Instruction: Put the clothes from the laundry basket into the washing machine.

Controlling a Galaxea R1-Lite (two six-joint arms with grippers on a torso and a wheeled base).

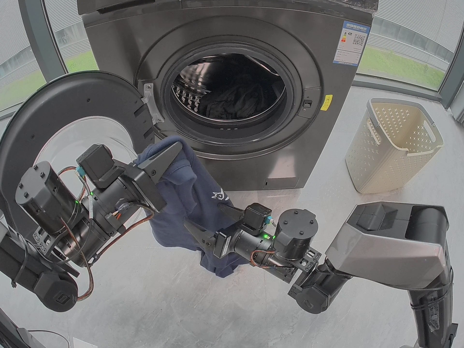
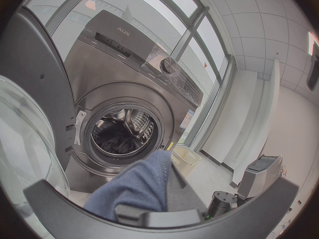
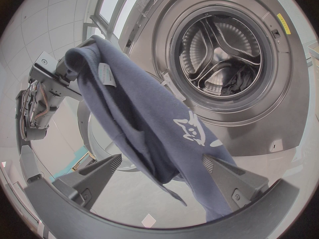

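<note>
A navy sweatshirt [image 1: 193, 194] with a white logo hangs in front of the washing machine [image 1: 270, 39], below its open drum [image 1: 227, 90]. My left gripper [image 1: 170, 154] is shut on the sweatshirt's upper edge [image 2: 143, 183]. My right gripper [image 1: 204, 216] is open lower down. The hanging cloth [image 3: 149, 117] falls between its two spread fingers [image 3: 109, 165] without being pinched. Dark clothes [image 1: 237, 100] lie inside the drum. The cream laundry basket [image 1: 394, 143] stands on the floor to the machine's right, and no clothes are visible in it.
The machine's round door [image 1: 72, 102] is swung wide open on the left, just behind my left arm. Grey floor lies in front of the machine. Windows run behind and beside the machine.
</note>
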